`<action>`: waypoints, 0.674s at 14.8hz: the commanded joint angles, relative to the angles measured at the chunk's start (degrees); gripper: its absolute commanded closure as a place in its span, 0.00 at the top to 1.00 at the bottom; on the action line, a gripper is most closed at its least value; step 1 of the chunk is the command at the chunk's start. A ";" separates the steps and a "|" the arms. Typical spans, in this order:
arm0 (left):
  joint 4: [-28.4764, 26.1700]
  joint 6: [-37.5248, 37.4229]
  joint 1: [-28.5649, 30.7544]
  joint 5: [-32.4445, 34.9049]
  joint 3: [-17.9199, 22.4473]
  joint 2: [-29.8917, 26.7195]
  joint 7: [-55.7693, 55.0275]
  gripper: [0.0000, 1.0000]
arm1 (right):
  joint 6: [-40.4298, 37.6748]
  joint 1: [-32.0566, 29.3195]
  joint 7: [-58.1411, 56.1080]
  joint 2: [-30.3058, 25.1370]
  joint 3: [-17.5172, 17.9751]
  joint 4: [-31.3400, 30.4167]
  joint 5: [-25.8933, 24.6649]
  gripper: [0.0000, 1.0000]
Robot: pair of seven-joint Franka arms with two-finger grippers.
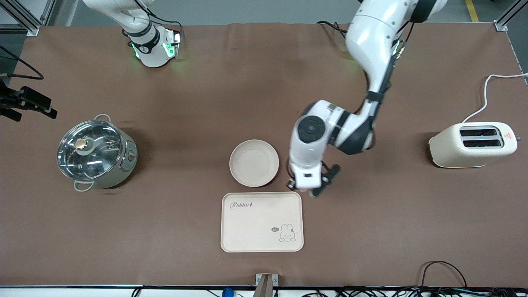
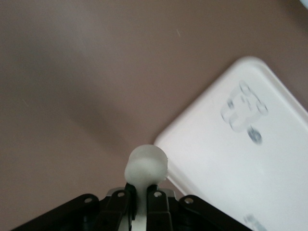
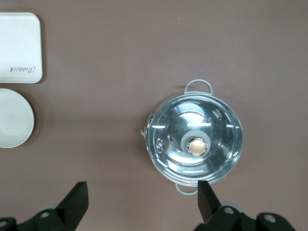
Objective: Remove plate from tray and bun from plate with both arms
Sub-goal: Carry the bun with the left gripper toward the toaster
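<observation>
The round cream plate (image 1: 254,162) lies flat on the brown table, just farther from the front camera than the rabbit tray (image 1: 262,221). My left gripper (image 1: 308,189) hangs low over the table beside the tray's corner toward the left arm's end. In the left wrist view it (image 2: 143,192) is shut on the pale bun (image 2: 146,165), which sticks out past the fingertips next to the tray's corner (image 2: 231,159). My right gripper (image 3: 142,192) is open and empty, high over the table near the pot (image 3: 195,144). The plate (image 3: 12,118) also shows in the right wrist view.
A steel pot with a glass lid (image 1: 97,152) stands toward the right arm's end. A cream toaster (image 1: 472,144) with a white cord stands toward the left arm's end. The tray (image 3: 19,48) also shows in the right wrist view. Cables lie along the table's front edge.
</observation>
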 commanded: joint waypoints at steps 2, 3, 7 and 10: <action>-4.67 -2.90 7.93 -0.20 -0.74 -2.02 8.02 0.02 | -0.82 0.19 0.94 1.27 0.16 1.25 -1.46 1.00; -4.76 -2.90 10.04 -0.20 -0.82 -1.67 8.38 0.02 | -0.82 0.28 0.85 1.27 0.16 1.33 -1.54 1.00; -9.68 -2.37 17.07 -0.55 -1.00 -0.44 18.11 0.03 | -1.00 0.71 1.11 1.27 0.16 1.33 -1.54 1.00; -9.95 -1.06 20.69 -1.86 -1.09 2.37 20.95 0.14 | -3.02 1.07 1.72 1.18 0.16 1.42 -1.46 1.00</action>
